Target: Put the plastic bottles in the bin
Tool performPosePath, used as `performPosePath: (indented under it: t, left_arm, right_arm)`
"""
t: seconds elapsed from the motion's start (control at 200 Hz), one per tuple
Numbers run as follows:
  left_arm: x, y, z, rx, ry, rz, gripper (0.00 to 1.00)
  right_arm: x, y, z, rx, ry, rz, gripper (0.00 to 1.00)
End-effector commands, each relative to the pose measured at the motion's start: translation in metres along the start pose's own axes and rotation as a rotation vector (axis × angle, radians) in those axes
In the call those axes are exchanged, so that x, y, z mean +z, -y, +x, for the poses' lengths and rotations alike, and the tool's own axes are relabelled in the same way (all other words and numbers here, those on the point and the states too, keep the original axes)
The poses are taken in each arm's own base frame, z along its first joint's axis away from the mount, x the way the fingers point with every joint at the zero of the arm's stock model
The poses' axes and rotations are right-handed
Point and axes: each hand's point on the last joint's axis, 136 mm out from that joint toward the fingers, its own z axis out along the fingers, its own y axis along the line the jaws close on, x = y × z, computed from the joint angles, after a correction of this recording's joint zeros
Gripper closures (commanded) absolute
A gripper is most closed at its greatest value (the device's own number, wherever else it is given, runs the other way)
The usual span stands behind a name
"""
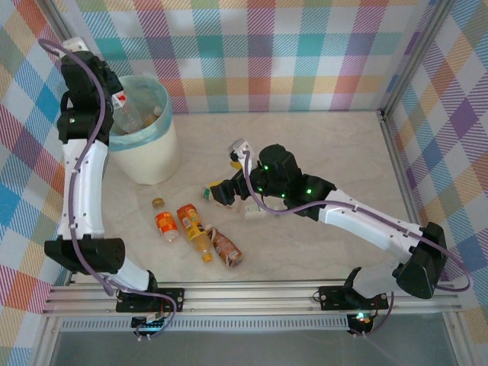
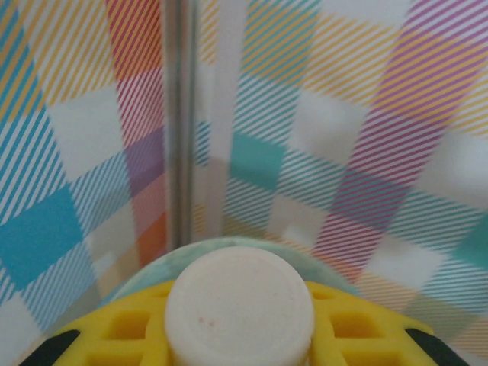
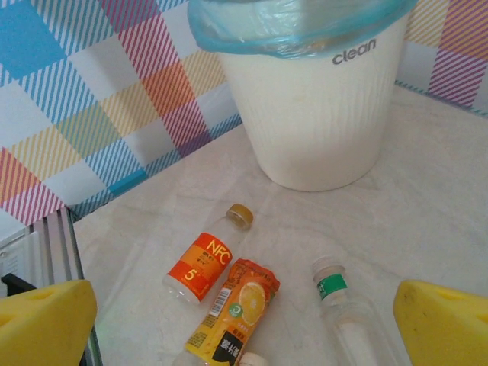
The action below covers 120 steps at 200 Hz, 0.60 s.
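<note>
1. white bin (image 1: 143, 141) with blue-green liner: landmark, far left of the table, already holding a couple of bottles
2. left gripper (image 1: 114, 103) up at the bin's rim, clenched on a bottle with a red label (image 1: 122, 107); its pale cap (image 2: 239, 305) seen end-on between yellow pads, so long axis runs along the fingers; judged about ready to drop
3. right gripper (image 1: 229, 187) to the right of the bin, high over the table, jaws spread wide and released, holding nothing, yellow pads (image 3: 46, 320) either side
4. clear bottle with green-and-white label (image 3: 339, 305) lying just ahead between those pads, cap toward the bin; likely next pick, right arm nearer
5. orange nfc bottle (image 3: 200, 267) and orange juice bottle (image 3: 236, 309) lying side by side, left of the clear one, below the bin; close enough to be nudged
6. brown-label bottle (image 1: 227, 248) lying farthest from the bin
</note>
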Motion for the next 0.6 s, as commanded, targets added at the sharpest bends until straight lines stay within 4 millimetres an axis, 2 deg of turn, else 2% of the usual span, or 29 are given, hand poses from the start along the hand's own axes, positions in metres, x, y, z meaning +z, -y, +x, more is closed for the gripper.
performPosePath:
  t: [0.0, 0.16, 0.215, 0.355, 0.595]
  left_arm:
    - [0.02, -0.032, 0.002, 0.014, 0.041, -0.121, 0.96]
    - [0.053, -0.053, 0.037, -0.016, 0.001, -0.146, 0.96]
    - [0.06, -0.049, 0.042, -0.001, 0.02, -0.115, 0.96]
    - [0.074, -0.042, 0.072, 0.046, 0.004, -0.066, 0.96]
    - [0.091, -0.02, 0.129, 0.106, -0.149, 0.068, 0.92]
  right_arm:
    - [-0.001, -0.01, -0.006, 0.024, 0.005, -0.049, 0.0]
    - [-0.001, -0.01, 0.005, 0.041, -0.026, -0.053, 0.0]
    - [0.0, -0.009, 0.009, 0.042, -0.035, -0.049, 0.01]
    - [0.002, -0.007, 0.015, 0.039, -0.051, -0.046, 0.0]
    - [0.007, -0.006, 0.023, 0.055, -0.069, -0.051, 0.01]
